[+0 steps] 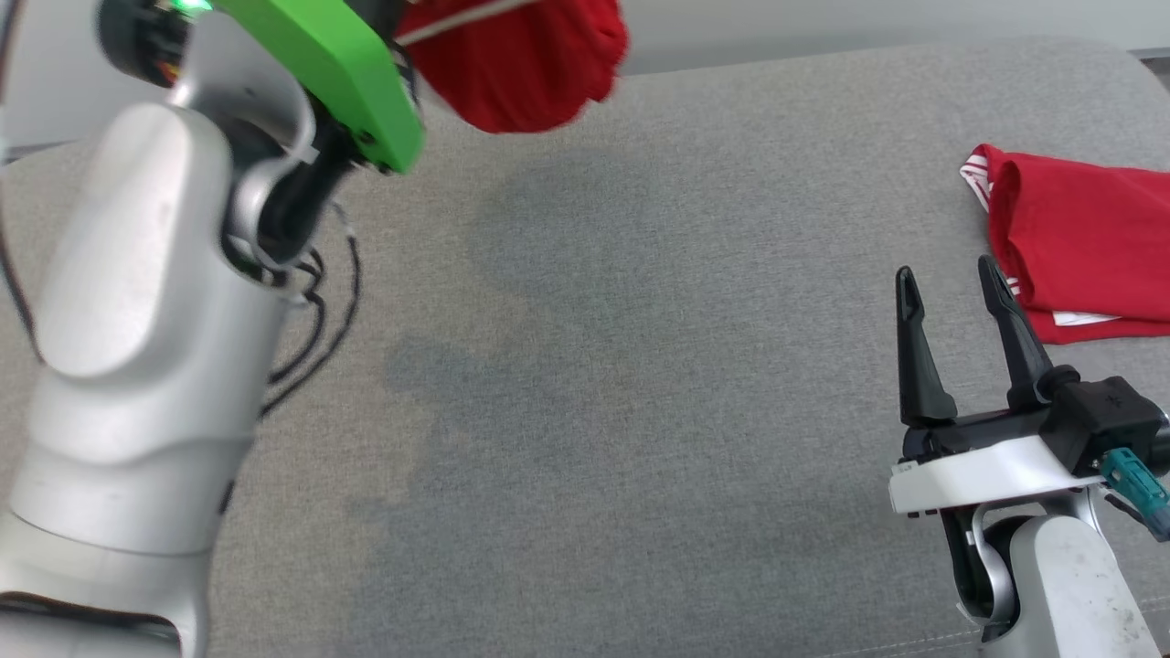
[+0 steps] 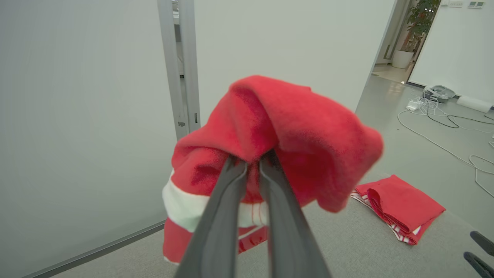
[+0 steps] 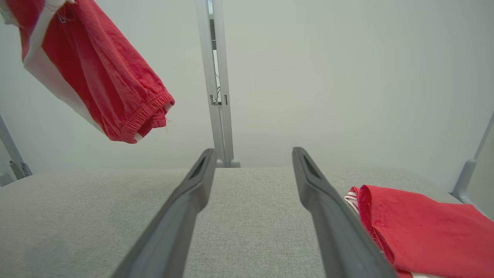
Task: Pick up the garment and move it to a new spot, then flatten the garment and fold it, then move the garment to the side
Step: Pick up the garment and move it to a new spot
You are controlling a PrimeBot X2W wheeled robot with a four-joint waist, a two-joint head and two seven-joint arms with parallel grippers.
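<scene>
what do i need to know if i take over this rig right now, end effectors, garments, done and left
Grips: left end effector is shut on the red garment, which hangs bunched in the air over the far left of the grey surface. The right end effector is open and empty, beside a folded red garment lying at the right edge.
Done: garment lifted.
Left: set it down at a new spot, flatten, fold, move aside.

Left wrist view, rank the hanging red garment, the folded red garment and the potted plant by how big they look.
1. hanging red garment, nearest the camera.
2. folded red garment.
3. potted plant, far off.
</scene>
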